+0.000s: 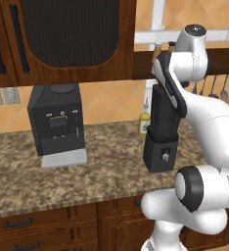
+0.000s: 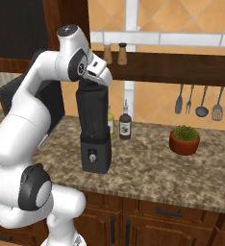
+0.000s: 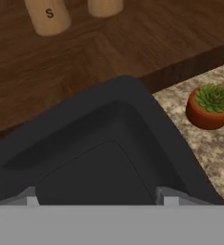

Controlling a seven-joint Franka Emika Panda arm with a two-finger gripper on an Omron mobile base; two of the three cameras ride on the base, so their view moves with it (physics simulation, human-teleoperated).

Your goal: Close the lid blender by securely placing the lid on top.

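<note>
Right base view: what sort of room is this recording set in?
A home kitchen, rendered. A speckled granite counter sits on dark wood cabinets, cooking utensils hang on the tiled wall, and a black blender stands by a coffee machine and bottles.

- We read one letter, "S", in dark print on the side of the pale wooden shaker (image 3: 48,16) standing on the wooden shelf (image 3: 133,43).
</note>
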